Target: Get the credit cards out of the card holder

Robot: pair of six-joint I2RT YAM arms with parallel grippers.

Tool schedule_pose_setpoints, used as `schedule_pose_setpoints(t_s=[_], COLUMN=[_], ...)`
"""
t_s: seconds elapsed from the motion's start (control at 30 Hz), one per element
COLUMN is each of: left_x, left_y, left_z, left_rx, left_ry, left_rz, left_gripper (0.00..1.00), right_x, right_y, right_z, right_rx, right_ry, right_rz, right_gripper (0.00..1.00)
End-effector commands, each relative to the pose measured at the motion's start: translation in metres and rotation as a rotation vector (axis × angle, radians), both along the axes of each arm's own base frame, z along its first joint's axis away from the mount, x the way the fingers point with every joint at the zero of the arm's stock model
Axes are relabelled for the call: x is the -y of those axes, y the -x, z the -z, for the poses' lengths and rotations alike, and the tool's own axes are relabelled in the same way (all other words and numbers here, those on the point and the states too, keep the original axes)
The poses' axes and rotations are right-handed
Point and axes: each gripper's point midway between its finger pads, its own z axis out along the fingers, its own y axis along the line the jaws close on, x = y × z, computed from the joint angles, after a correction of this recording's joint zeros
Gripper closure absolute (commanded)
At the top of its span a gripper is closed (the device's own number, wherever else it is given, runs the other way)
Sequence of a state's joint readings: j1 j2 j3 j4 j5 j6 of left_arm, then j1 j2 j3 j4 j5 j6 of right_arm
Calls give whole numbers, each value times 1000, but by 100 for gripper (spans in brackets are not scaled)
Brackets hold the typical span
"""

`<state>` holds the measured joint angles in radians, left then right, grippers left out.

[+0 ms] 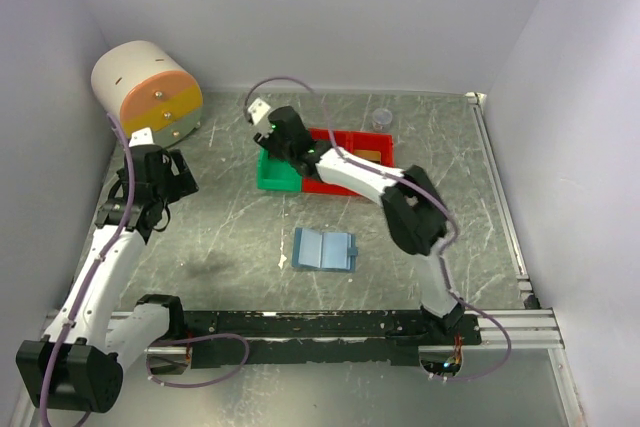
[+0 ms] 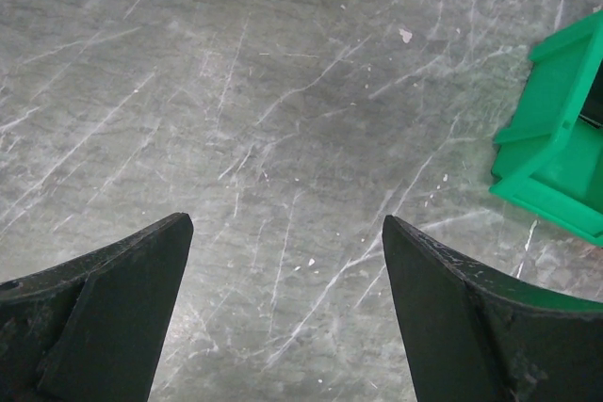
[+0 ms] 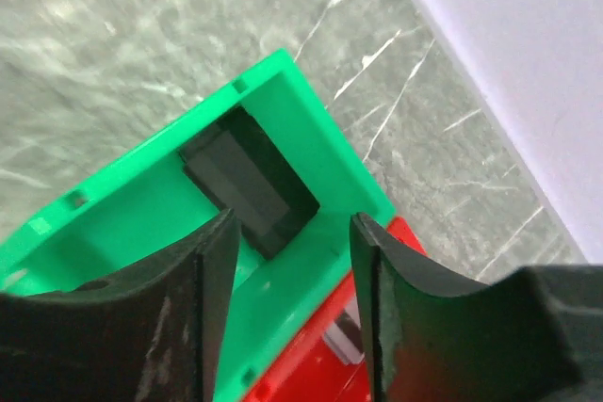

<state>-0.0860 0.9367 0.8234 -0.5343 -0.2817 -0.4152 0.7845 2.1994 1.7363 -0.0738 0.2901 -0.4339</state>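
Observation:
The blue-grey card holder (image 1: 325, 249) lies open and flat in the middle of the table, away from both grippers. My right gripper (image 1: 280, 147) hovers open and empty over the green bin (image 1: 272, 179). In the right wrist view its fingers (image 3: 292, 233) frame the dark card (image 3: 250, 181), which lies inside the green bin (image 3: 141, 214). A silvery-grey card (image 3: 344, 336) shows in the red bin (image 3: 311, 369) beside it. A gold-copper card (image 1: 370, 154) lies in the red bin (image 1: 345, 185). My left gripper (image 1: 172, 185) (image 2: 287, 223) is open and empty over bare table at the left.
A large cream cylinder with an orange and yellow face (image 1: 148, 87) stands at the back left. A small clear cup (image 1: 381, 118) sits behind the red bin. The green bin's corner (image 2: 565, 138) shows to the right of my left gripper. White walls enclose the table.

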Motion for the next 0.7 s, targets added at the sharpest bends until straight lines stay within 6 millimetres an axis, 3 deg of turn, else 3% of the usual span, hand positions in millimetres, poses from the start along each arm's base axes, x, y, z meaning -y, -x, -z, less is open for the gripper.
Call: schedule_pose_setpoints(t_s=[0.0,0.03,0.07,0.17,0.3,0.4,0.53,0.57,0.67], left_x=[9,13,18,32,49,68,111,123,166], left_y=[-8,-9,-10,-13,-14,-10,0,3,11], left_z=[-1,1,3,9,17,20,17,15,12], left_rx=[16,15,10,-14,-41,-45,-40,-41,-58], left_ry=[23,31,40,84,112,179,372,411,471], left_rz=[64,88,116,188,293,376,512,547,640], left_gripper=[6,6,7,7,7,9,13,14,15], right_x=[24,37,48,80,106,114,110,106,114], right_y=[33,44,58,91,136,173,231,238,260], right_z=[-89,-88,-99,-82,-54,-32,2,0,23], right_rx=[20,2,-8,-113,-300,-474,-745,-783,-869], right_ry=[-393,-446,-512,-638,-734,-792,-894,-939,-987], right_rz=[142,182,196,278,373,424,421,406,459], right_gripper=[48,47,47,45,44,43,44,45,47])
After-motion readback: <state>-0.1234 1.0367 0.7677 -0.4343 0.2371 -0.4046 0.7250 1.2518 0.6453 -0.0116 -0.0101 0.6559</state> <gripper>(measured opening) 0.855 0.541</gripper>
